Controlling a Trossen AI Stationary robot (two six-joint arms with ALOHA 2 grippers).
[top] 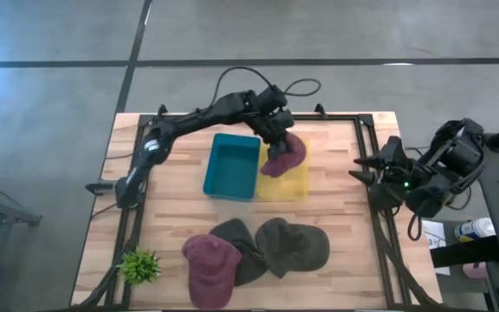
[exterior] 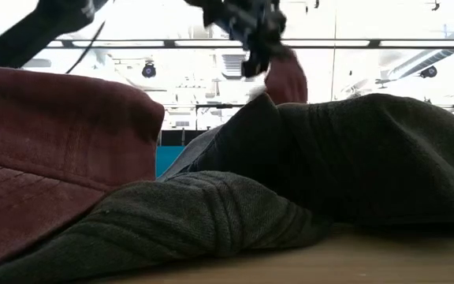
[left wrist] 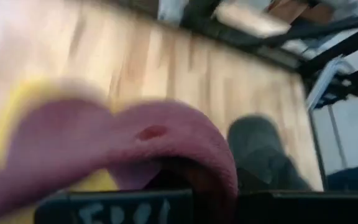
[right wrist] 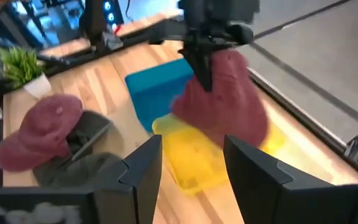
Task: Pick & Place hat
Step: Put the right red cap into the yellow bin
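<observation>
The left gripper (top: pixel 277 130) is clamped on a maroon hat (top: pixel 286 153), which hangs limp from its fingers above the yellow bin (top: pixel 294 184), just past the table's centre toward 1 o'clock in the high view. In the right wrist view the same hat (right wrist: pixel 225 93) droops as soft folded cloth over the bin (right wrist: pixel 194 158). The right gripper (top: pixel 362 169) waits at the table's edge at 3 o'clock, its two dark fingers (right wrist: pixel 143 163) parted with nothing between them. There are four hats in all: the held one, and three lying on the table around 6 o'clock. Those three are a second maroon cap (top: pixel 210 264) at the left of the group, a dark cap (top: pixel 243 244) in the middle partly under its neighbours, and a dark green cap (top: pixel 294 246) at the right; they overlap and touch. From table height the dark caps (exterior: pixel 353 158) show a coarse woven texture and the maroon one (exterior: pixel 46 142) shows stitched seams. There are two bins, both rectangular and open-topped, side by side and touching near the centre: a teal bin (top: pixel 232 165) toward 11 o'clock and the yellow one to its right. Nothing shows inside the teal bin; the yellow bin's inside is partly hidden by the hanging hat. One small spiky green plant (top: pixel 140 265) stands at 8 o'clock. The table (top: pixel 171 217) is pale wooden planks in a black frame.
</observation>
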